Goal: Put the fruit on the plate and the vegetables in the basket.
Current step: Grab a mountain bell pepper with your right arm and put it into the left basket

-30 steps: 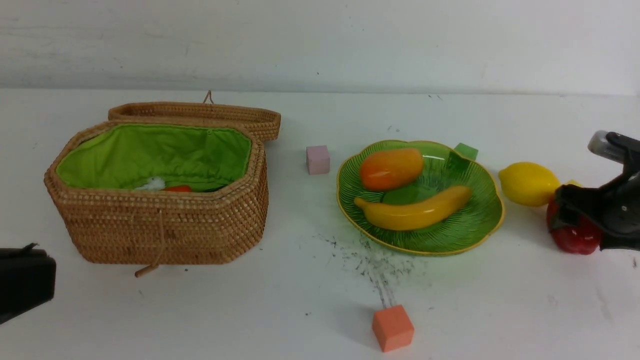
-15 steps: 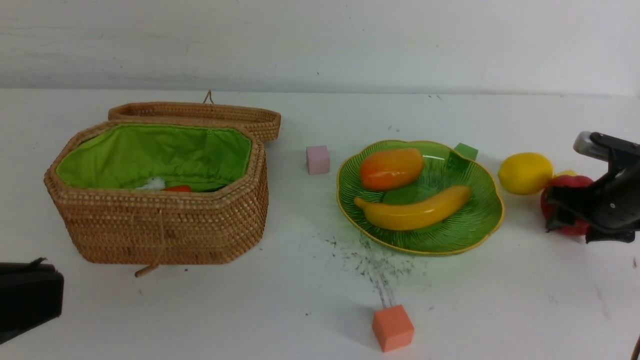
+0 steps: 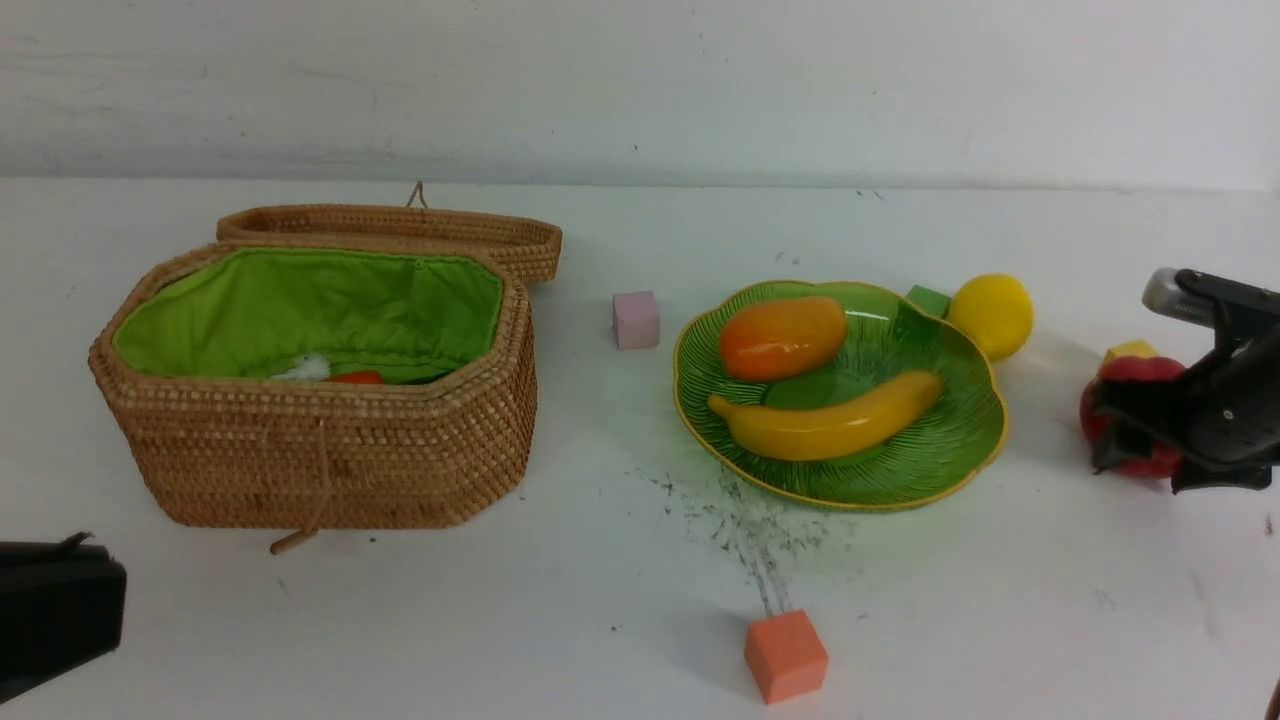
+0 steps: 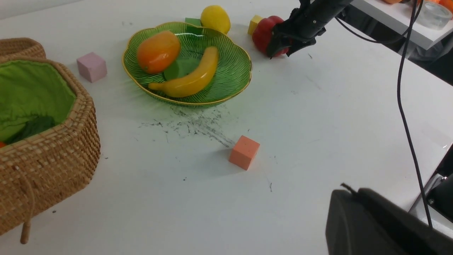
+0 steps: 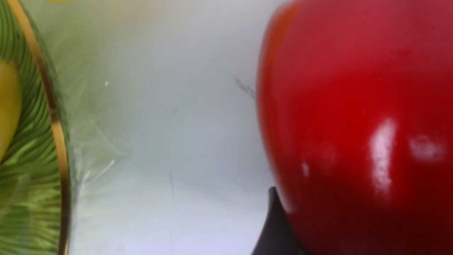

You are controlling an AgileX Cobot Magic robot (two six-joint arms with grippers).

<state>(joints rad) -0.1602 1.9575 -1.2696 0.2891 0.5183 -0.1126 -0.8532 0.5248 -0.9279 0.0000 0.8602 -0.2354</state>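
Note:
The green plate (image 3: 955, 455) holds the orange-yellow mango (image 3: 782, 336) and the banana (image 3: 828, 425). The lemon (image 3: 990, 315) lies on the table behind the plate's right rim, next to a green cube (image 3: 928, 299). My right gripper (image 3: 1120, 425) is shut on the red bell pepper (image 3: 1128, 372) at the far right. The pepper fills the right part of the right wrist view (image 5: 354, 124). The open basket (image 3: 320, 460) stands at the left, with a bit of the orange carrot (image 3: 355, 377) showing inside. The pale green pod is hidden. My left gripper (image 3: 50, 600) is shut and empty at the near left.
A pink cube (image 3: 636, 319) sits between basket and plate. An orange cube (image 3: 785, 655) lies near the front edge. A yellow cube (image 3: 1130, 350) is just behind the pepper. The basket's lid (image 3: 400, 225) lies open behind it. Dark scuff marks (image 3: 750, 525) lie in front of the plate.
The lemon has rolled left and back, from beside the pepper to behind the plate's rim. The right gripper and pepper shifted back and slightly left. The left gripper barely moved.

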